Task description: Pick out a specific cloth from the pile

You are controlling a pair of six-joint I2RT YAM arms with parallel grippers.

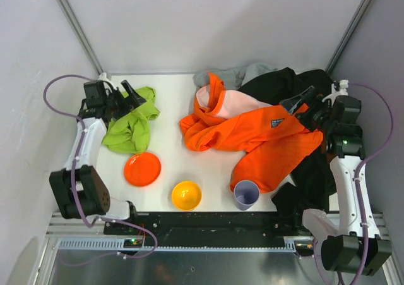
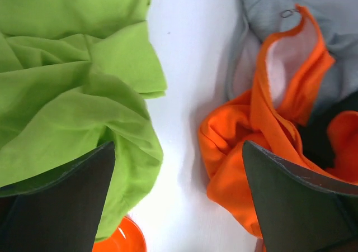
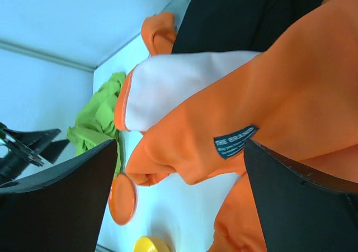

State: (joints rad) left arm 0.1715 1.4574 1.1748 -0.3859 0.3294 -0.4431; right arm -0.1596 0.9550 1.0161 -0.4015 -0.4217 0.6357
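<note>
The lime-green cloth (image 1: 132,124) lies crumpled on the white table at the left, apart from the pile. It fills the left of the left wrist view (image 2: 67,84) and shows small in the right wrist view (image 3: 98,118). The pile is a big orange garment (image 1: 259,136) with pale lining, a black garment (image 1: 284,83) and a grey cloth (image 1: 237,75) at the right. My left gripper (image 1: 134,95) is open and empty at the cloth's far edge. My right gripper (image 1: 302,102) is open and empty above the orange garment (image 3: 268,107).
An orange plate (image 1: 142,169), a yellow bowl (image 1: 186,195) and a pale purple cup (image 1: 246,194) stand near the front edge. Grey walls close in the table on three sides. A strip of bare table (image 2: 190,95) separates the green cloth from the orange garment (image 2: 251,129).
</note>
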